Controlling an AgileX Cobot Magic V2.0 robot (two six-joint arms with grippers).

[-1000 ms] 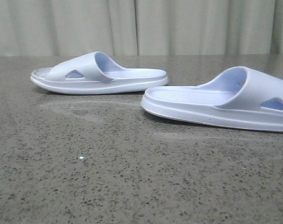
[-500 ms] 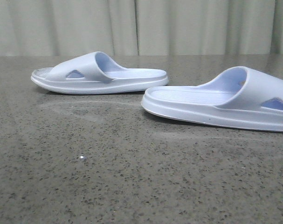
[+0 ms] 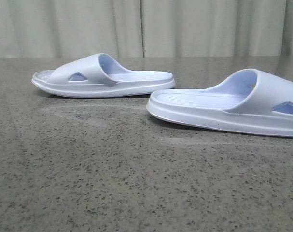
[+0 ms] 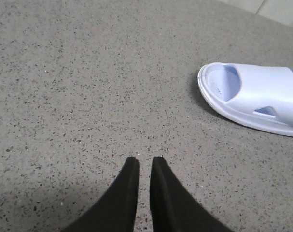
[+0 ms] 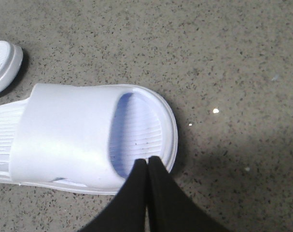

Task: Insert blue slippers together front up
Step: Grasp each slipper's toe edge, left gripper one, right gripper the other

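Two pale lavender-blue slippers lie soles down on the speckled grey table, apart from each other. One slipper is at the far left and also shows in the left wrist view. The other slipper is nearer, at the right. My right gripper is shut and empty, its tips over the open toe end of that right slipper. My left gripper is nearly shut with a narrow slit, empty, over bare table well away from the left slipper. Neither gripper shows in the front view.
A pale curtain hangs behind the table's far edge. The rounded end of the left slipper shows close to the right slipper in the right wrist view. Bare table lies in front of both slippers.
A small bright speck on the table in the front view shifted slightly and is now gone. The slippers have not moved.
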